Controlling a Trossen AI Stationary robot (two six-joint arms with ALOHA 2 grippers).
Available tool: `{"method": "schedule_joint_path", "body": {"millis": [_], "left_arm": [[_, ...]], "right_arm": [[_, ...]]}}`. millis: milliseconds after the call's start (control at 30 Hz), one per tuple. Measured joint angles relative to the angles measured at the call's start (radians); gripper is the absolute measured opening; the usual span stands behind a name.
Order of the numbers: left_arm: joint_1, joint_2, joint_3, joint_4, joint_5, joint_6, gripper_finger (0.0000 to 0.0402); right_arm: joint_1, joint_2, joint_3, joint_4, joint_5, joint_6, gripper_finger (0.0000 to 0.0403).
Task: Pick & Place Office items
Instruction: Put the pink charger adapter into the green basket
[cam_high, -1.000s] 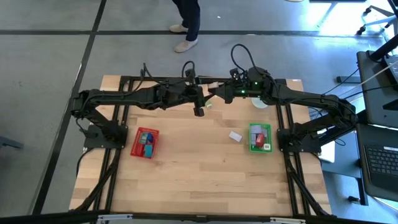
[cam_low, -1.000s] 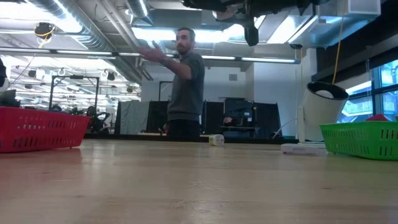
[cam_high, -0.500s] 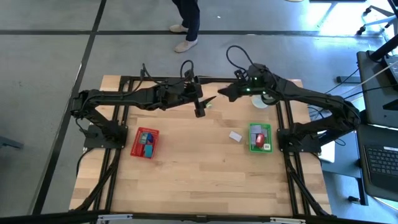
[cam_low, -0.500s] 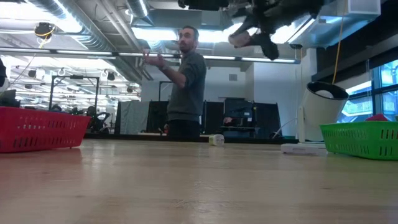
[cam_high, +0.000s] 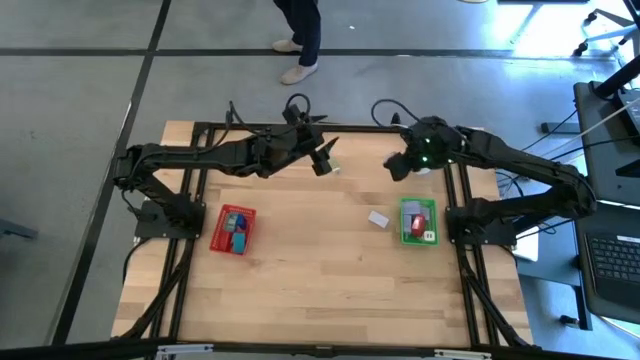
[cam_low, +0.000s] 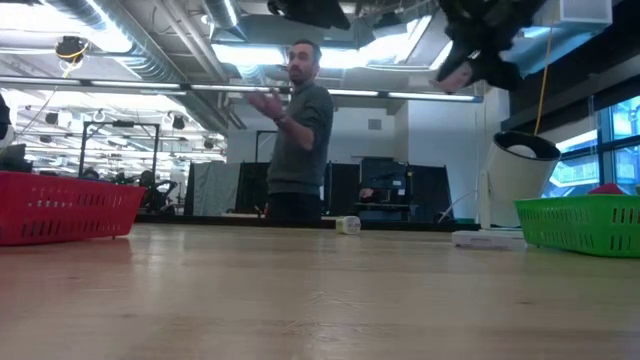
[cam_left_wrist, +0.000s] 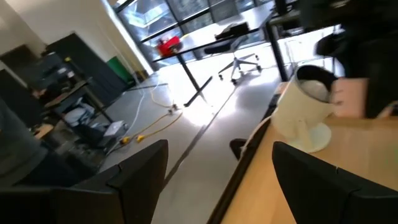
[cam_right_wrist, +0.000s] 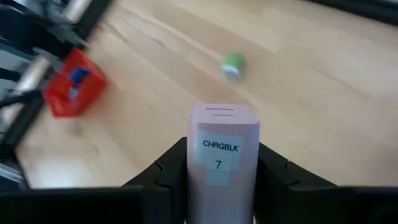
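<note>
The right gripper (cam_right_wrist: 222, 180) has its two dark fingers (cam_right_wrist: 168, 177) pressed against the sides of a pale lavender block (cam_right_wrist: 222, 149) labelled CHRGBLK 7, so this piece sits squarely between the pads, its long axis running straight out along the fingers and its labelled end facing the wrist camera. In the high view that gripper (cam_high: 398, 166) hangs over the far right part of the table (cam_high: 320, 290), and the green tray (cam_high: 418, 221) lies nearer the robot's base from the fingertips, just beside them on the outer side; the move that seems to be coming turns on swinging the block back and down toward that tray rather than outward. The left gripper (cam_high: 322, 160) hovers over the far middle of the table with its fingers (cam_left_wrist: 140, 171) spread wide and nothing between them (the white round stand (cam_left_wrist: 305, 112) beyond them is well apart). A small green piece (cam_right_wrist: 233, 62) lies loose on the wood ahead of the right fingertips, near the left gripper, which I judge the closer arm for it. The red tray (cam_high: 233, 230) sits well off toward the left arm's base.
</note>
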Motion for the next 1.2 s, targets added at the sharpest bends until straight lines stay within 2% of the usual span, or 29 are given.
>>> {"method": "schedule_joint_path", "body": {"millis": [200, 433, 833, 1200], "left_arm": [[0.019, 0.000, 0.000, -0.019, -0.009, -0.017, 0.0283], [0.037, 0.000, 0.000, -0.025, -0.005, -0.052, 0.0283], [0.044, 0.000, 0.000, -0.025, 0.001, -0.052, 0.0282], [0.055, 0.000, 0.000, -0.032, 0.001, -0.094, 0.0281]], "right_arm": [[0.053, -0.039, 0.000, -0.204, 0.044, 0.046, 0.0121], [0.115, -0.081, -0.002, -0.321, 0.093, 0.117, 0.0121], [0.208, -0.138, -0.192, -0.328, 0.121, 0.338, 0.0121], [0.305, -0.139, -0.263, -0.314, 0.095, 0.417, 0.0121]]}}
